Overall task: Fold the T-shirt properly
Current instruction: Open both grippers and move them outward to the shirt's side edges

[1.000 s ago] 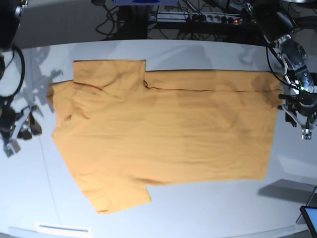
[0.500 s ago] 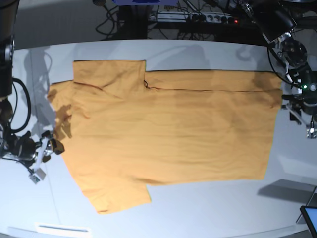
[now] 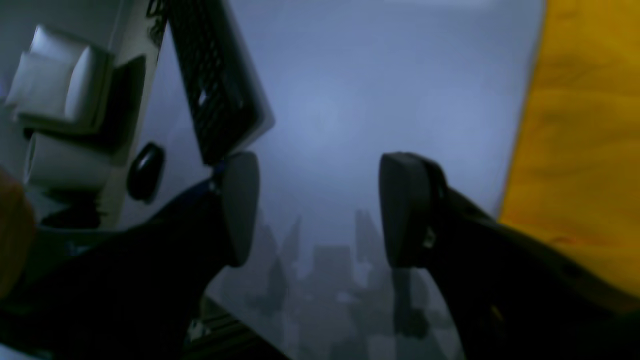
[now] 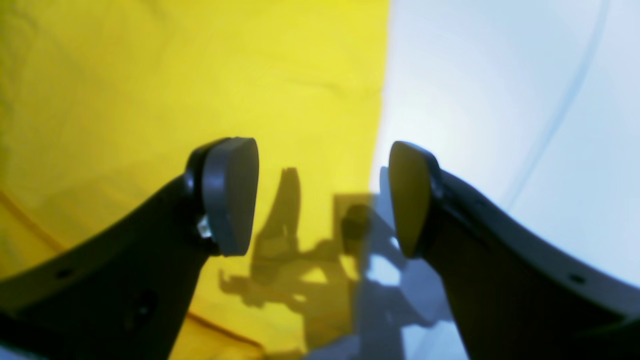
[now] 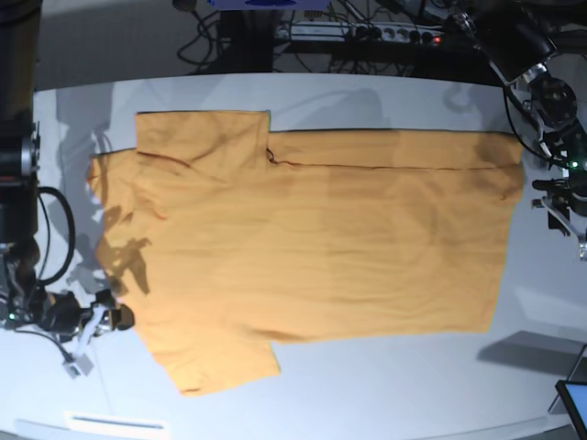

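Now the T-shirt (image 5: 312, 243) lies spread flat across the middle of the table (image 5: 385, 394), its straight hem toward three o'clock in the base view and its sleeves toward nine o'clock, one at about eleven o'clock and one at about seven. A long fold line runs across the cloth near its twelve o'clock edge. The shirt lies as it did in both earlier pictures.

The right gripper (image 5: 96, 321) has travelled. A second ago it sat beside the shirt at nine o'clock; half a second ago it had slid lower; now it is down at about eight o'clock, just beside the lower sleeve. In its own wrist view the right gripper (image 4: 320, 197) hangs over the edge of the T-shirt (image 4: 175, 85), with yellow cloth under the left pad and bare table (image 4: 500, 100) under the right one. Its two pads stand well apart with nothing between them.

The left gripper (image 5: 564, 197) is at three o'clock, just off the hem, and has drawn a little farther toward the table's edge than in the earlier pictures. In its wrist view the left gripper (image 3: 320, 210) is spread wide over bare table (image 3: 340, 100), holding nothing, and the T-shirt (image 3: 580, 140) fills the strip at three o'clock.
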You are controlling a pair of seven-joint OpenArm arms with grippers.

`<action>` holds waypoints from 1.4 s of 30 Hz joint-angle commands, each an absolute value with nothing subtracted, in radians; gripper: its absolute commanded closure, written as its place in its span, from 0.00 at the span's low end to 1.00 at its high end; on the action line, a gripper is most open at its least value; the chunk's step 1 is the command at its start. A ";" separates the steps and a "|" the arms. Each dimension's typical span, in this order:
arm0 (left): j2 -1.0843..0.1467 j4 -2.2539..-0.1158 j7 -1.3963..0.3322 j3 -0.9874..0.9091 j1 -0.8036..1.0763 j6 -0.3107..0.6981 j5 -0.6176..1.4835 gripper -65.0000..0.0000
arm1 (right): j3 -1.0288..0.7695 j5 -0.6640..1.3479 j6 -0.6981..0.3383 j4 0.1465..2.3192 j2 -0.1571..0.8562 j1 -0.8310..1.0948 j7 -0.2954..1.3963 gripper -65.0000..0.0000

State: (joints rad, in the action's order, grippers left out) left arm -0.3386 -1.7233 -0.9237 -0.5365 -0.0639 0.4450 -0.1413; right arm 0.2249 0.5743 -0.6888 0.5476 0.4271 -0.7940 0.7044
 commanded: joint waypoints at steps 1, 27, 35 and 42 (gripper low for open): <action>-0.361 -1.739 -0.908 -0.544 -0.074 0.437 -0.150 0.42 | 0.222 0.558 -0.698 0.535 0.409 -0.843 0.665 0.39; -0.357 -1.738 -0.908 -0.544 -0.068 0.437 -0.150 0.42 | 0.217 0.249 -0.698 0.384 0.352 -0.885 0.404 0.39; -0.355 -1.736 -0.908 -0.542 -0.068 0.437 -0.150 0.42 | 0.214 0.249 -0.698 0.383 0.380 -0.872 0.401 0.39; -0.355 -1.741 -0.908 -0.544 -0.064 0.437 -0.150 0.42 | 0.211 0.255 -0.698 0.280 0.374 -0.862 0.332 0.39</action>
